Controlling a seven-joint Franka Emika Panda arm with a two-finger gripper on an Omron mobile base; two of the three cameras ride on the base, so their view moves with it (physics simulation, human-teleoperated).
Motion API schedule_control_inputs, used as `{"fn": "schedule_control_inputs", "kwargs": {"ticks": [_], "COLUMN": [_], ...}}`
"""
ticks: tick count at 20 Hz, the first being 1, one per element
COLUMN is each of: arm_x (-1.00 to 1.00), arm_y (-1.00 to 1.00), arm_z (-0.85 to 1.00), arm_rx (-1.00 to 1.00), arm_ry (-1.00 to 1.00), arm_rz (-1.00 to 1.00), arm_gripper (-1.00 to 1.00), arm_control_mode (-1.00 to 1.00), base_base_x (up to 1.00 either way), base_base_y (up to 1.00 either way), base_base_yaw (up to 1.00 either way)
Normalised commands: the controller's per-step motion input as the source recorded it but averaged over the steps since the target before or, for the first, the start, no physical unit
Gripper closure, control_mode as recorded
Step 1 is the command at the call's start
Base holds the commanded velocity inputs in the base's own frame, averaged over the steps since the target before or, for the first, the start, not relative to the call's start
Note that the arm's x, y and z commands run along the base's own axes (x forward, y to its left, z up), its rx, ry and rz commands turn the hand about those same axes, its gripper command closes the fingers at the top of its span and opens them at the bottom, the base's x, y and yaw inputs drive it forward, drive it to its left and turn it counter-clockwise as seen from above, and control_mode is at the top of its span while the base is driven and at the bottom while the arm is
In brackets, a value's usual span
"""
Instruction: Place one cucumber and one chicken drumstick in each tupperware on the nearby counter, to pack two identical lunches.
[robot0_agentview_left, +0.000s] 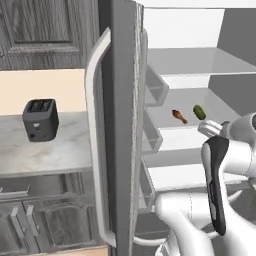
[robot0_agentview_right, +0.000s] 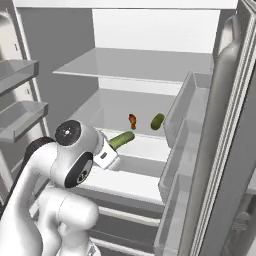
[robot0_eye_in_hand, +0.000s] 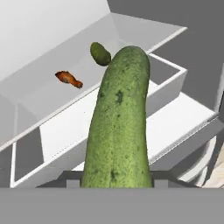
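Note:
My gripper (robot0_agentview_right: 113, 147) is shut on a long green cucumber (robot0_agentview_right: 122, 139), held in front of the open fridge. In the hand view this cucumber (robot0_eye_in_hand: 118, 131) stands up the middle of the picture. A second, shorter cucumber (robot0_agentview_right: 157, 121) (robot0_agentview_left: 199, 112) (robot0_eye_in_hand: 100, 53) lies on the middle fridge shelf. An orange-brown chicken drumstick (robot0_agentview_right: 132, 120) (robot0_agentview_left: 179, 116) (robot0_eye_in_hand: 68, 78) lies just left of it on the same shelf. The pale marbled counter (robot0_agentview_left: 50, 150) runs left of the fridge. The tupperware is out of view.
A black toaster (robot0_agentview_left: 40, 120) stands on the counter. The open left fridge door (robot0_agentview_left: 117, 125) with its long handle stands between the counter and the arm. The right door (robot0_agentview_right: 225, 150) carries bins (robot0_agentview_right: 182, 150). A white drawer (robot0_eye_in_hand: 57, 131) sits under the shelf.

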Motion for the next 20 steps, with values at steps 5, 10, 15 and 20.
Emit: {"fn": "schedule_control_inputs", "kwargs": {"ticks": [5,10,15,20], "arm_x": [0.0,0.0,0.0,0.0], "arm_y": [0.0,0.0,0.0,0.0], "arm_z": [0.0,0.0,0.0,0.0], "arm_rx": [0.0,0.0,0.0,0.0], "arm_ry": [0.0,0.0,0.0,0.0], "arm_rz": [0.0,0.0,0.0,0.0], "arm_gripper": [1.0,1.0,1.0,1.0], "arm_control_mode": [1.0,1.0,1.0,1.0], "base_base_x": [-1.0,-1.0,-0.99,-0.89], "base_base_y": [0.13,0.74,1.0,1.0], "base_base_yaw": [0.13,0.11,-0.26,-0.5]}}
